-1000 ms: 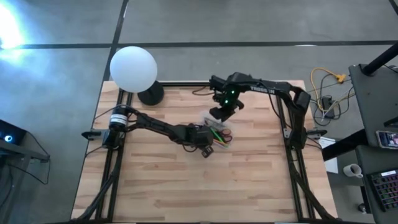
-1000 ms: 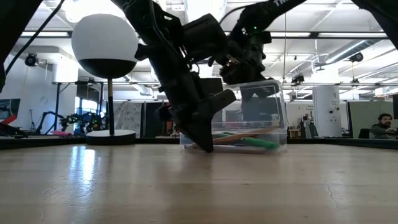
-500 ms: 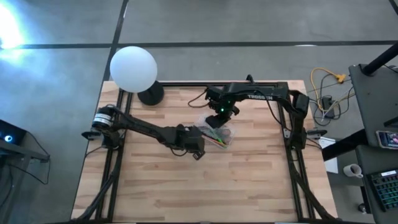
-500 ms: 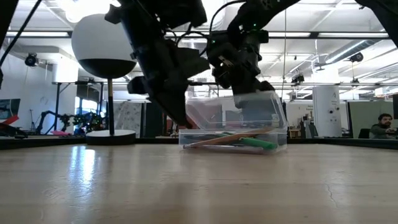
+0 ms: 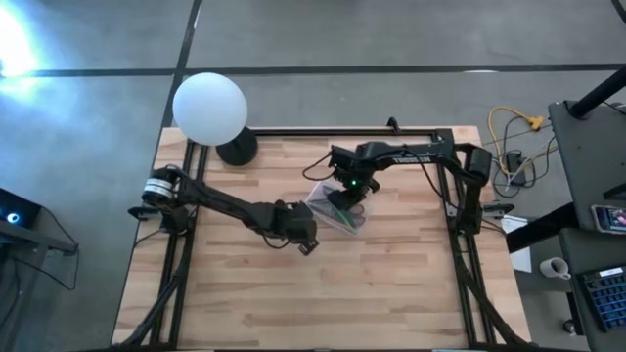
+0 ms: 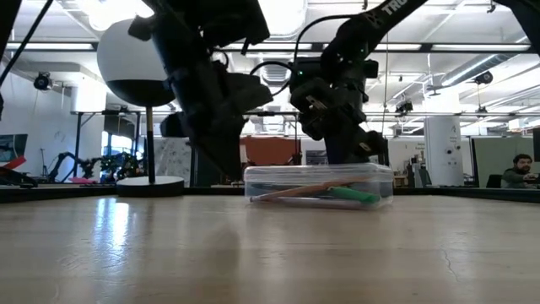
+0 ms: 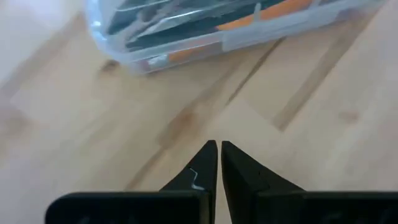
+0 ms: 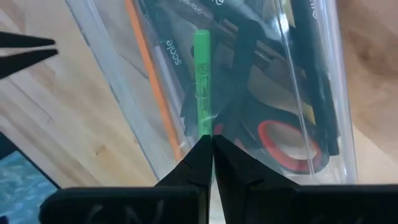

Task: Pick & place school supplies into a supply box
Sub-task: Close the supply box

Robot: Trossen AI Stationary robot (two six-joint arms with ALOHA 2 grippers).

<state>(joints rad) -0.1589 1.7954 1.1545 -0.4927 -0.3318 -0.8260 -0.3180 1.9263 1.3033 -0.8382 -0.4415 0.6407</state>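
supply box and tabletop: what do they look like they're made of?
Supply box: looks like clear, glossy plastic; the green marker and other supplies show straight through its walls and lid, and the surface catches glare.

Table: looks like wood, light butcher-block style; visible plank seams and grain, with a soft satin sheen in the low view. Whether it is solid wood or a veneer cannot be told.

The clear supply box (image 6: 318, 183) lies flat, lid closed, holding a green marker (image 8: 201, 81), orange-red pencil (image 8: 151, 81) and scissors (image 8: 283, 140).
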